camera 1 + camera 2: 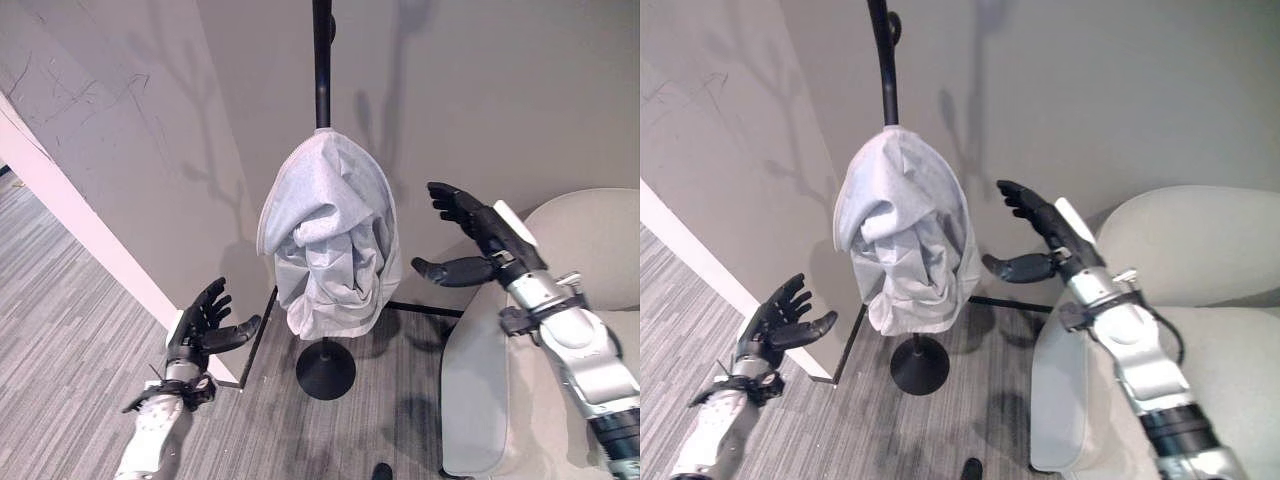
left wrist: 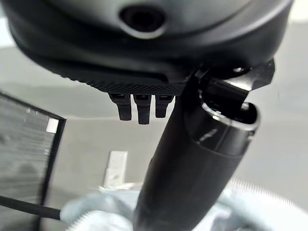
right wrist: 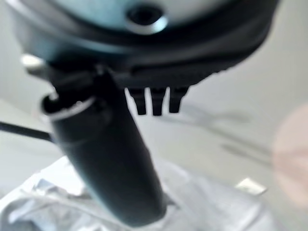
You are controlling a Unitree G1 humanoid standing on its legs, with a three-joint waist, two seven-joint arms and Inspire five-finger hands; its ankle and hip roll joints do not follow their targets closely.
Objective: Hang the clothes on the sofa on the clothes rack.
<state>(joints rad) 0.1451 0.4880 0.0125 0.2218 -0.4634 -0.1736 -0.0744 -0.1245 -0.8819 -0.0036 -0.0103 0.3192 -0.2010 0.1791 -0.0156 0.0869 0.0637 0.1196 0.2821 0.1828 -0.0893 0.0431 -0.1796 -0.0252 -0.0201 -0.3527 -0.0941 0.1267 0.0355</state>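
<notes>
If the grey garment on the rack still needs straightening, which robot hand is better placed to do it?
Probably the right robot hand: it is raised, open, level with the grey garment hanging on the clothes rack. The left robot hand, also open, sits lower, beside the garment's bottom edge.

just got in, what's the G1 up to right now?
It is hanging clothes. A light grey garment is draped on the black clothes rack, bunched up and clear of the floor. Both hands are open and hold nothing: the left hand is low beside the rack, the right hand is raised near the garment, above the pale sofa.
</notes>
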